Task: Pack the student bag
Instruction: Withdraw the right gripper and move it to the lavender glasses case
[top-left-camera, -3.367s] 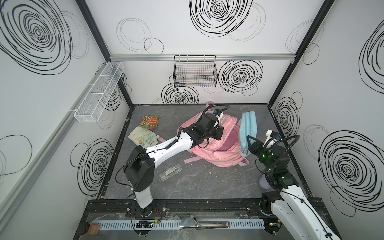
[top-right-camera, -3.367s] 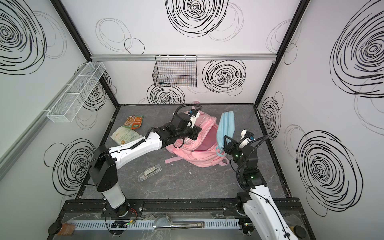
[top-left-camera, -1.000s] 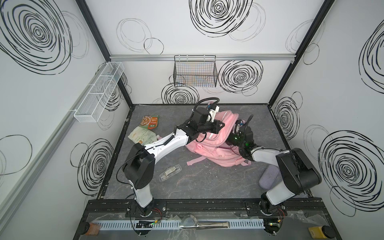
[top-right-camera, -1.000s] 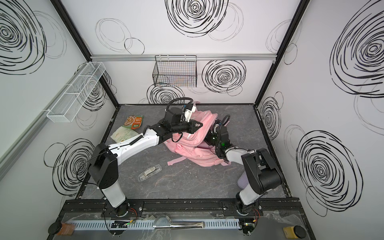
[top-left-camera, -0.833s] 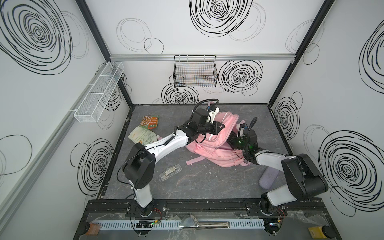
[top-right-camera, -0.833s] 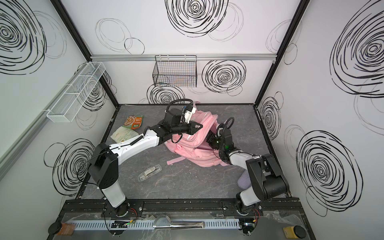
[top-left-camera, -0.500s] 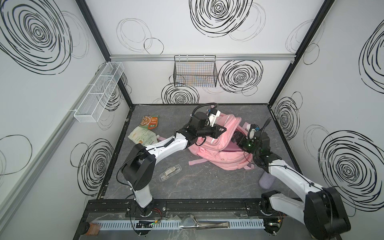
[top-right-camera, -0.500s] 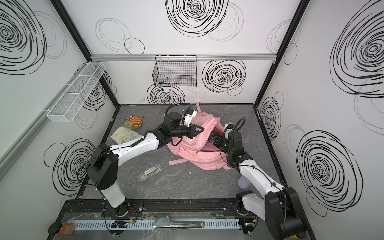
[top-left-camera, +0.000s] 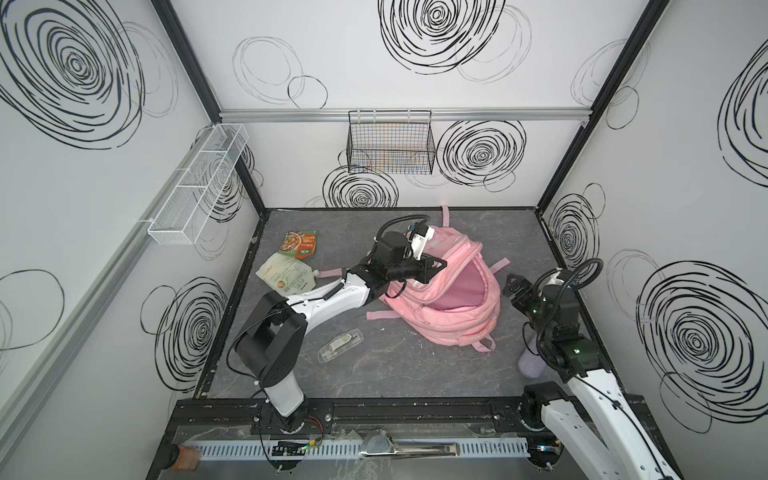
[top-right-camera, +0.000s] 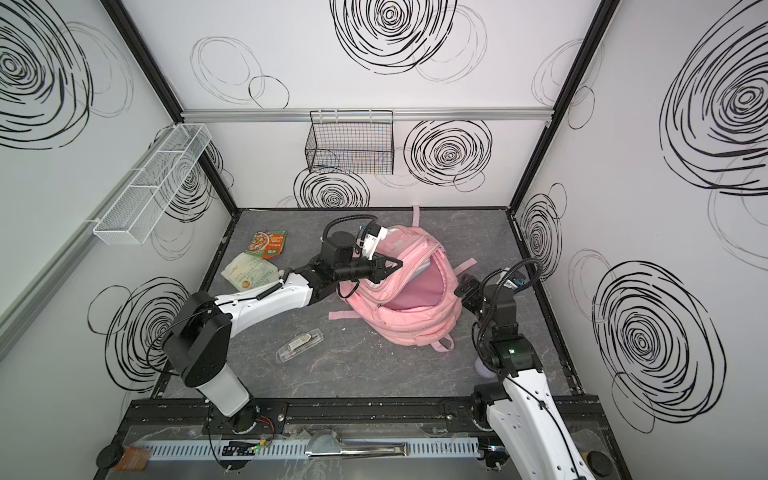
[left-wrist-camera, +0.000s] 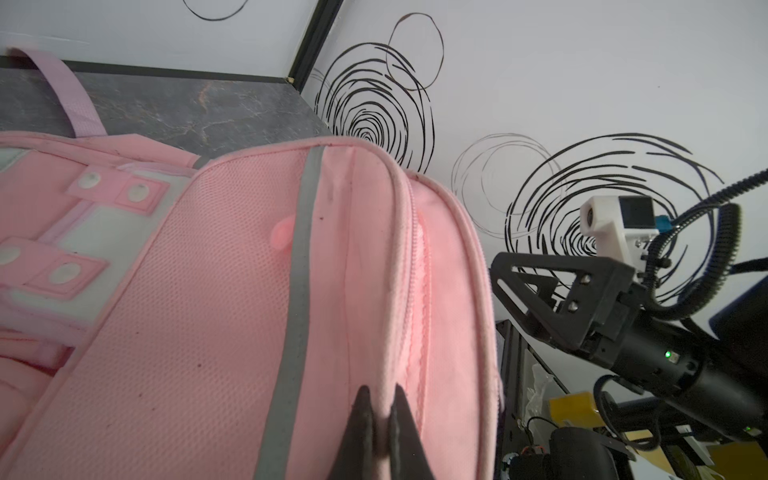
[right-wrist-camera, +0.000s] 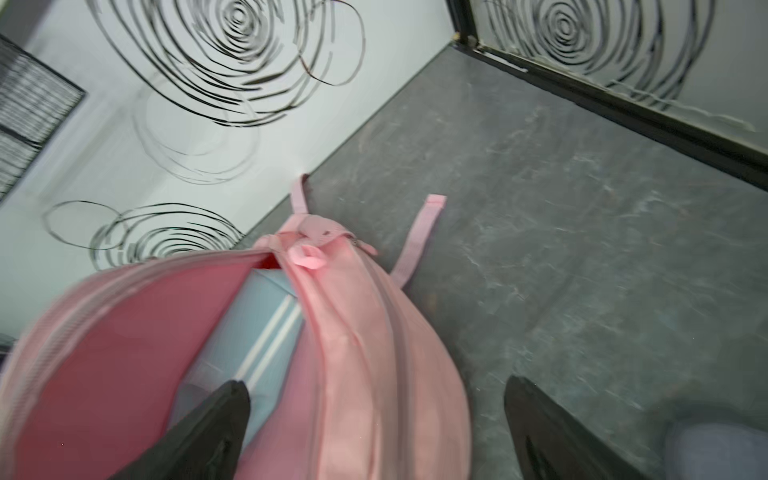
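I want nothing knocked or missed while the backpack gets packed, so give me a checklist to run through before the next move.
1. Backpack mouth open: ok. The left jaws pinch its rim and the opening gapes.
2. Right jaws free: ok. They are open, empty and beside the bag, not touching it.
3. Blue case inside: ok. It shows in the opening in the right wrist view.
4. Clear case free to pick up: ok. It lies alone on the table in front of the bag.
5. Two pouches packed: not ok. They lie on the table's left side.
6. Purple thing by the right arm: cannot tell. It is partly hidden.
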